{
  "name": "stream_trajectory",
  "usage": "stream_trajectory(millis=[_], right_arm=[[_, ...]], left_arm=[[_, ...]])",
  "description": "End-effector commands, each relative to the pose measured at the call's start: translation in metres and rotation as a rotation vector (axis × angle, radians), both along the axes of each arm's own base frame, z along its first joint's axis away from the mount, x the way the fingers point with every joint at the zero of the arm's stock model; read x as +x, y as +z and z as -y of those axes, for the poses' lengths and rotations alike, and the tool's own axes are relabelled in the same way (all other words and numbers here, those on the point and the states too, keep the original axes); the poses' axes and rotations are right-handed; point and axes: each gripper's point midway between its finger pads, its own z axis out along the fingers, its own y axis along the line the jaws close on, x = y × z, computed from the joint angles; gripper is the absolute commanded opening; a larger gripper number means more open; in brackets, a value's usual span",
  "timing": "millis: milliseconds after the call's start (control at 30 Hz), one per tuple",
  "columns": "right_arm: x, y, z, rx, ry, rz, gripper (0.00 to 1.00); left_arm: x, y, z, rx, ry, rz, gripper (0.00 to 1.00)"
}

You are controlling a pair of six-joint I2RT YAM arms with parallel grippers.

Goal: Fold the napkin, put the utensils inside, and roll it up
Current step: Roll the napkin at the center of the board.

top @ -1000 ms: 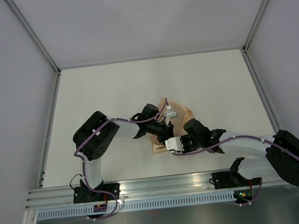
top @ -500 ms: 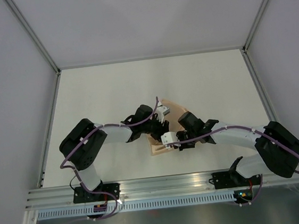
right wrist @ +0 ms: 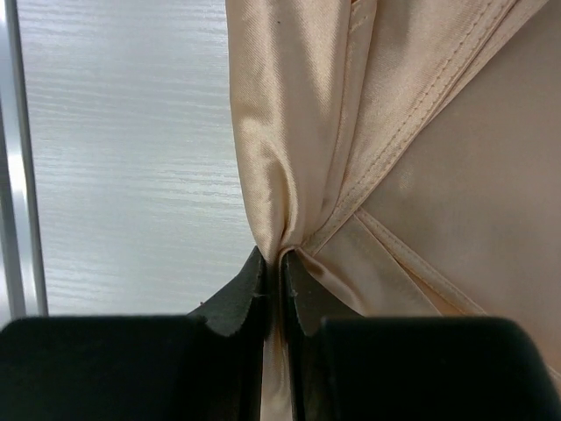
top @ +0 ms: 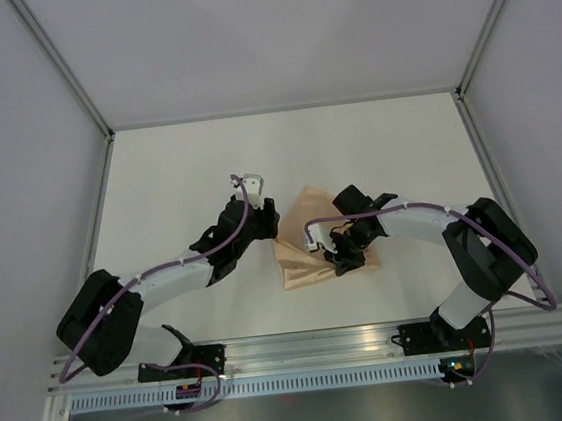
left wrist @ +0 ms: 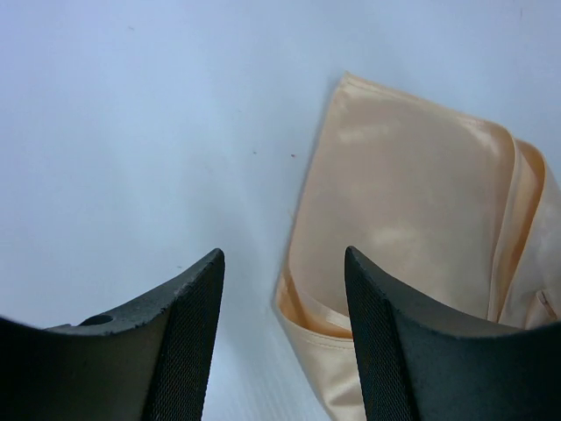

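Observation:
The peach-orange napkin (top: 301, 259) lies folded and bunched on the white table between the two arms. In the left wrist view the napkin (left wrist: 412, 202) shows layered hems. My left gripper (top: 266, 234) stands open just off its left edge. The gripper (left wrist: 282, 267) has nothing between its fingers, and the cloth's near corner lies on the table beyond them. My right gripper (top: 338, 258) is over the cloth's right part. The gripper (right wrist: 273, 263) is shut on a gathered fold of the napkin (right wrist: 351, 132). The utensils are out of view.
White table (top: 206, 168) stretches to the back and left, boxed in by white walls. An aluminium rail (top: 305, 344) runs along the near edge by the arm bases. A table-edge strip (right wrist: 17, 175) shows left of the right wrist.
My left gripper has opened, let go of the napkin and drawn back to the left. The right gripper, still pinching the cloth, has stayed in place as its arm swung round.

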Motion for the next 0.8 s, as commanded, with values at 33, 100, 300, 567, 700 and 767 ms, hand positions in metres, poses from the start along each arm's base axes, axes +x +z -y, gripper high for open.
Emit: stream_trajectory(millis=[33, 100, 300, 567, 700, 767], right_arm=[[-0.016, -0.016, 0.016, -0.057, 0.02, -0.201, 0.01], [-0.01, -0.013, 0.012, -0.044, 0.021, -0.225, 0.01], [0.002, -0.019, 0.017, -0.047, -0.01, -0.346, 0.0], [0.012, -0.028, 0.021, -0.071, -0.039, -0.449, 0.01], [0.014, -0.032, 0.022, -0.083, -0.055, -0.485, 0.0], [0.017, -0.031, 0.021, -0.082, -0.059, -0.492, 0.0]], left_arm=[[0.009, 0.048, -0.04, -0.098, 0.225, 0.184, 0.62], [0.004, 0.073, -0.045, -0.135, 0.218, 0.257, 0.62], [-0.02, 0.112, -0.035, -0.04, 0.099, 0.463, 0.63], [-0.061, 0.097, 0.016, 0.207, -0.146, 0.632, 0.66], [-0.086, 0.082, 0.054, 0.275, -0.325, 0.639, 0.67], [-0.095, 0.069, 0.069, 0.324, -0.41, 0.621, 0.67]])
